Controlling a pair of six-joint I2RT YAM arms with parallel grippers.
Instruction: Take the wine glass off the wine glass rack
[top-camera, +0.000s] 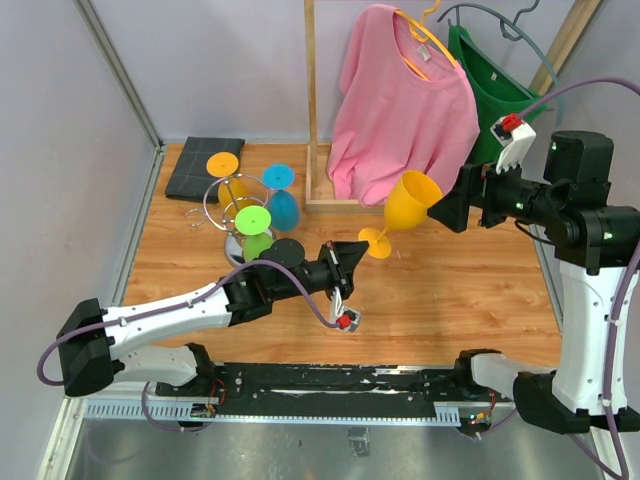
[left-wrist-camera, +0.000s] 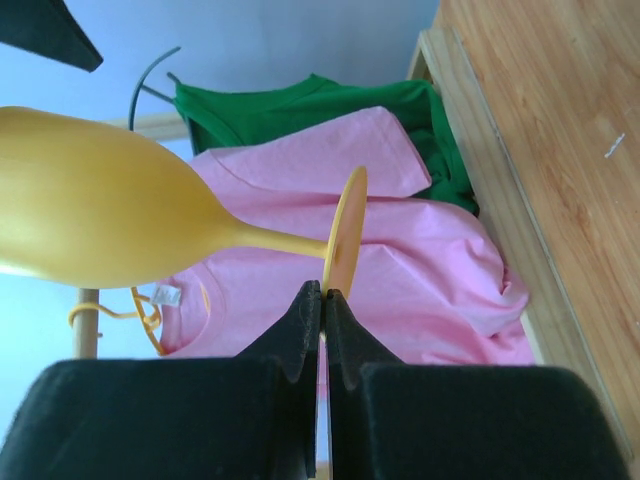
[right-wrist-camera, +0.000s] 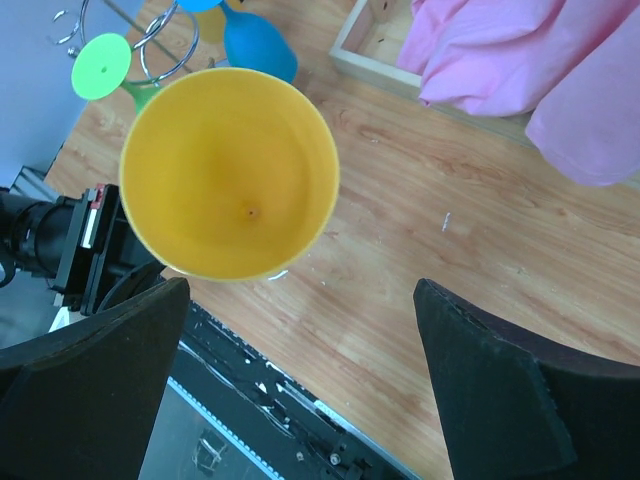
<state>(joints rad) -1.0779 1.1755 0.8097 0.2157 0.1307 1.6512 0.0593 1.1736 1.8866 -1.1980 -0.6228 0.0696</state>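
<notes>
Black left gripper (top-camera: 360, 248), right of the wine glass rack (top-camera: 210, 200), pinches the foot rim of the yellow wine glass (top-camera: 410, 203). Glass tilted, airborne, clear of rack. Farther right: right gripper (top-camera: 440, 212) spread wide, facing bowl mouth.

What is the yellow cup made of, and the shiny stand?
The yellow wine glass is probably plastic: solid colour, soft dull sheen, not see-through. The wine glass rack looks like chromed metal wire: thin, shiny silver loops.
</notes>
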